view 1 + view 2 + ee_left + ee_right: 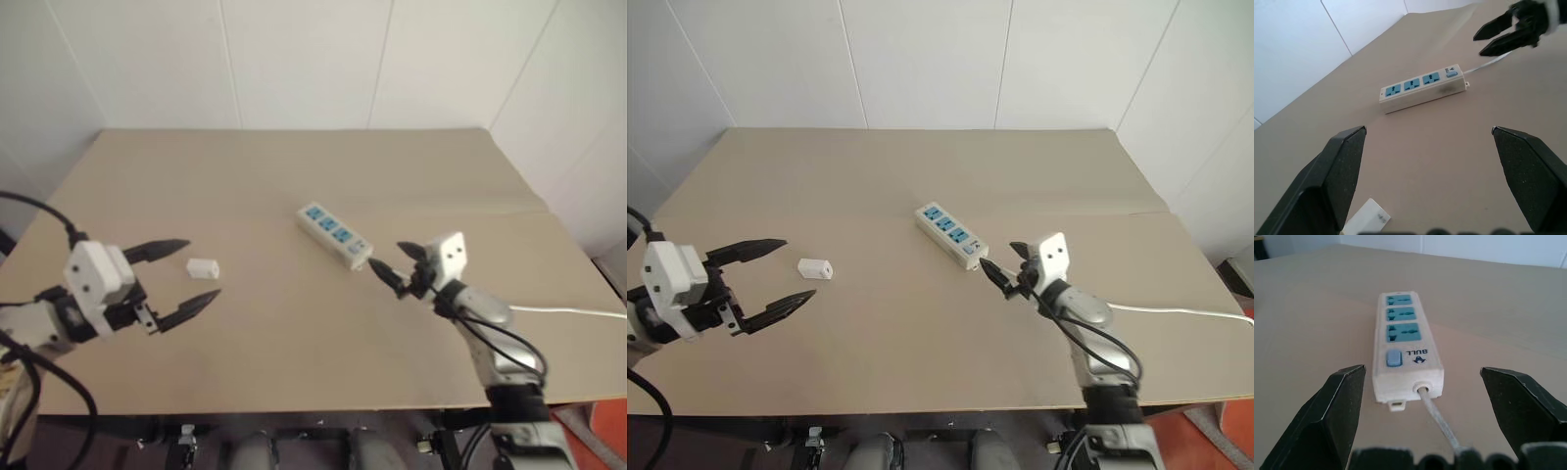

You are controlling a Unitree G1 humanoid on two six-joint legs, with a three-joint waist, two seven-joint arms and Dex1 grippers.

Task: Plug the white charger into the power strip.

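Note:
The power strip (334, 235) lies slantwise in the middle of the table, its three blue socket faces up, with its switch and cord end toward my right gripper (385, 254). That gripper is open and level, its fingers (1342, 406) either side of the cord (1437, 418), just short of the strip's end (1404, 382). The white charger (814, 268) lies flat on the table at the left. My left gripper (798, 268) hovers wide open right by it, pointing at the strip. In the left wrist view the charger (1369, 219) sits low beside one finger.
The tan table top (294, 333) has a seam (470, 208) across its far right part. The strip's thin white cord (568, 311) runs off toward the right edge. White walls stand behind the table.

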